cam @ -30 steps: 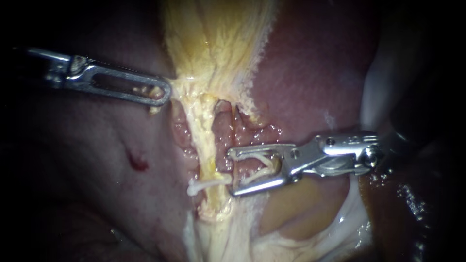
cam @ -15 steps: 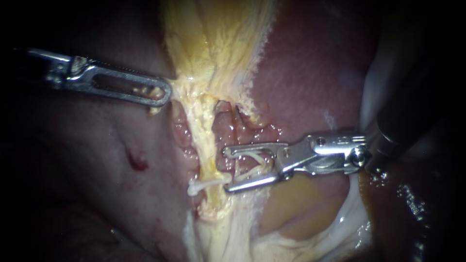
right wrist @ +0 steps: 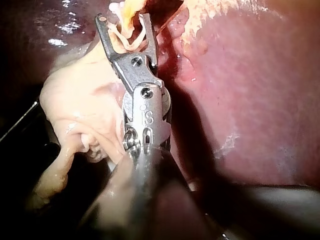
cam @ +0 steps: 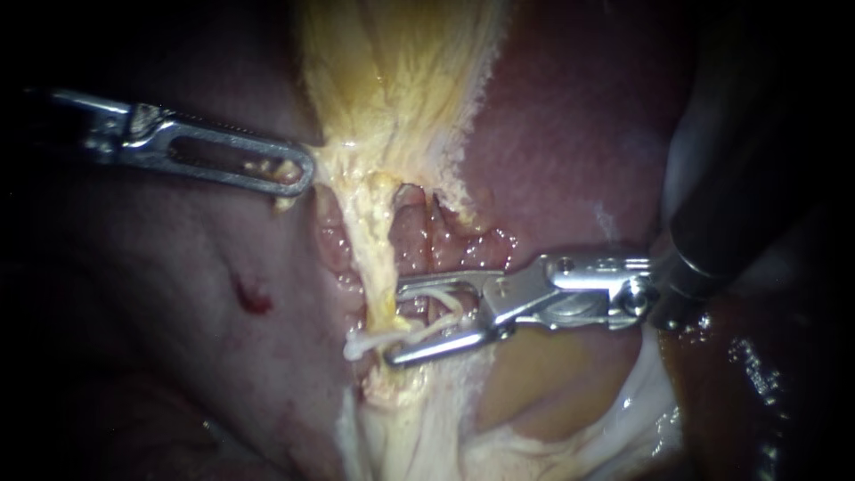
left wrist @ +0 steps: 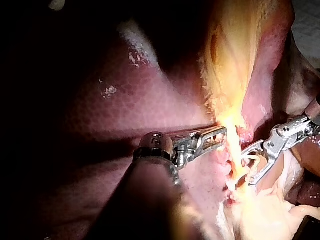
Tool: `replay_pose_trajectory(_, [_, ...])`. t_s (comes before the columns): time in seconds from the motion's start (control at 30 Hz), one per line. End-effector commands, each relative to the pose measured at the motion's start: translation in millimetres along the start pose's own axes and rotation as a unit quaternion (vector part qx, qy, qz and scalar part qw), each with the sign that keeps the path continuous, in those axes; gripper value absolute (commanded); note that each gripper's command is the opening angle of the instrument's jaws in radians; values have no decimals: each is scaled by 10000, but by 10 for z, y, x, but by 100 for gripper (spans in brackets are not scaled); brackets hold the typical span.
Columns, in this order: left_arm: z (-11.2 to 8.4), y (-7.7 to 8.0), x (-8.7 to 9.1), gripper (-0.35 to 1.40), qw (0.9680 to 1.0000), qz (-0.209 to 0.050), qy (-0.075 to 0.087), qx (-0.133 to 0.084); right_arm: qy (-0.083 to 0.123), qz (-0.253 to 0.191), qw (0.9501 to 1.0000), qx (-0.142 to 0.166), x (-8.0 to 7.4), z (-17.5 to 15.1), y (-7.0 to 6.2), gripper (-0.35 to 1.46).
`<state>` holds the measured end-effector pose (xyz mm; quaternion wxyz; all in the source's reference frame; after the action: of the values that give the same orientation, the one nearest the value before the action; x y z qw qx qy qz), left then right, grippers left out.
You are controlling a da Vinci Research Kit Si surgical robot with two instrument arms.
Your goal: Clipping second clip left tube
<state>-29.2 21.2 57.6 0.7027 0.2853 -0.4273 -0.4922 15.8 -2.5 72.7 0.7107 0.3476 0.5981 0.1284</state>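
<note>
Right instrument (cam: 394, 323) jaws, spread wide and carrying an open clip (cam: 445, 307), sat at the left tube (cam: 378, 267). A seated clip (cam: 361, 344) lay against the lower jaw. Left instrument (cam: 298, 169) gripped yellowish tissue (cam: 392, 89).

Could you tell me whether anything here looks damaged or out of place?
Only a small red spot on the pink tissue left of the tube, possibly a nick or blood. The left instrument grips yellow tissue; the right instrument carries a clip.
</note>
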Motion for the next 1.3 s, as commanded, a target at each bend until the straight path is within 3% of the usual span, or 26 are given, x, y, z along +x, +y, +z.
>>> replay_pose_trajectory(0.03, [0,0,0,-35,10000,1,0,-1,12,13,10000,21,0,2,1,48])
replay_pose_trajectory(0.57, [1,1,1,-35,10000,2,-1,-2,208,125,9989,397,-3,43,4,48])
replay_pose_trajectory(0.87, [1,1,1,-35,10000,2,-2,-3,263,137,9985,461,-2,48,3,48])
replay_pose_trajectory(1.3, [1,2,1,-35,10000,2,-1,-3,418,104,9946,946,21,62,-43,48])
